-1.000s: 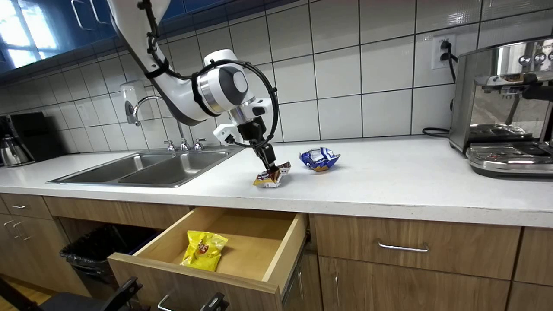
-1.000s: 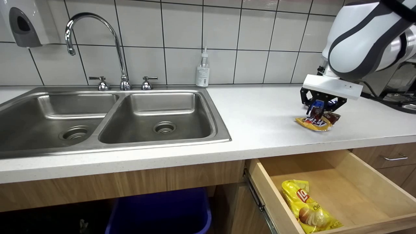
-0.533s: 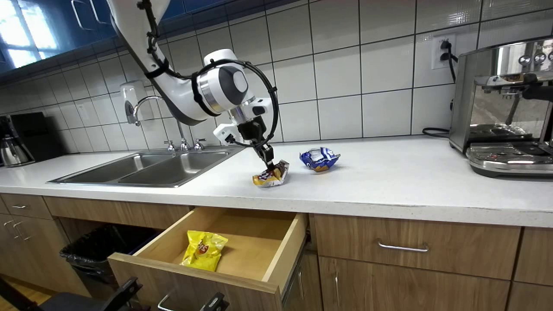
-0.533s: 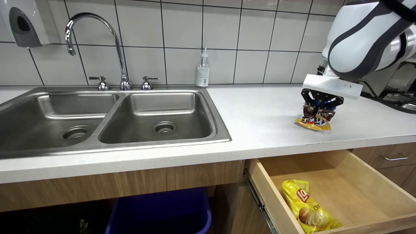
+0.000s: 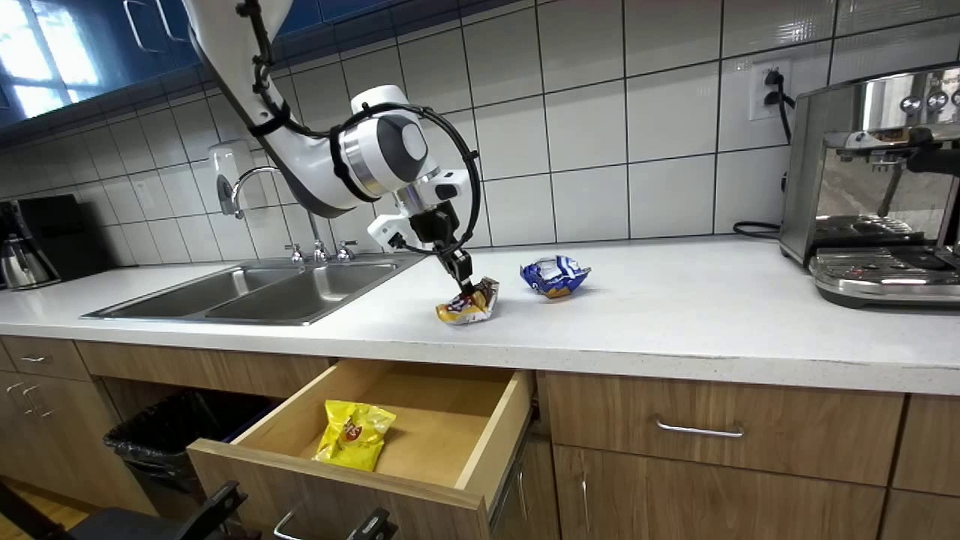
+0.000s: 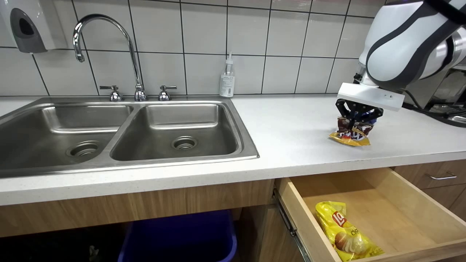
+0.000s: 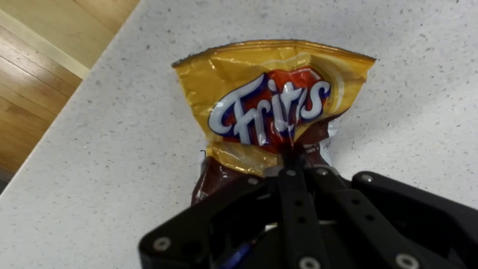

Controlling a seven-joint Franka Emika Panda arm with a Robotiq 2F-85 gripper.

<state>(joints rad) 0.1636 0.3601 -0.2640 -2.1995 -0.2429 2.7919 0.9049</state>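
My gripper has its jaws pinched on a fold of the snack bag, which sits on the counter near the front edge. The wrist view gives me the bag's lettering full on, puckered where I grip, though my own jaws hide the lower part. Both exterior views show me standing over it, pointing down. A blue packet shows plainly in an exterior view, near the bag but apart from it; in an exterior view that also has a clear bottle just beside the sink, I cover most of that packet. Below the counter the drawer is pulled out, with a yellow bag lying in it. A black chair stands in front, blocking part of the drawer's face from sight. The sink is on one side of me, the coffee machine well off on the other.
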